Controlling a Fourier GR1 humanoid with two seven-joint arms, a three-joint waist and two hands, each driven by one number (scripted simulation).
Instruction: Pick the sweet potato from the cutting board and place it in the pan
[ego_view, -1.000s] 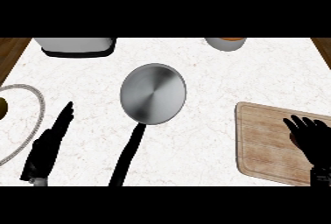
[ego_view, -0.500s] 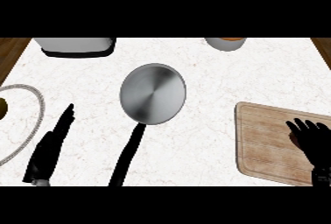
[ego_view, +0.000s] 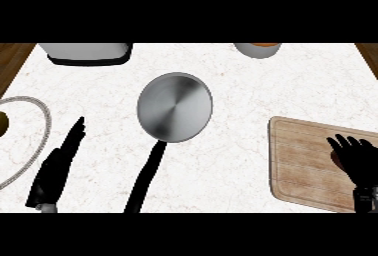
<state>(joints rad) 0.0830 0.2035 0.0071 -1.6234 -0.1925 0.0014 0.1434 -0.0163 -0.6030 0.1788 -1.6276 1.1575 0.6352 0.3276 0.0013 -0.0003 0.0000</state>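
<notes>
On the bench, centre: the pan, round and of grey metal, shows its bare bottom; its black handle runs toward the near edge.
Bench: a white marbled top, with brown wood showing beyond both far corners.
Cutting board: pale wood with rounded corners, flat at the right and well apart from the pan.
Sweet potato: only a small dark brown patch shows on the cutting board, at the left edge of the right hand; the rest is hidden beneath that hand.
Right hand: over the right part of the cutting board, palm down, coming in from the lower right.
Fingers, right: spread apart and pointing toward the far edge; they are not seen to curl round the sweet potato.
Left hand: at the lower left, seen edge-on beside the plate, apart from the pan handle.
Fingers, left: straight and pressed together, pointing away, holding nothing.
Plate: a round rim cut by the left edge, with a small olive-brown thing on it.
Far edge: a grey appliance at the left and a cup with orange inside at the right.
</notes>
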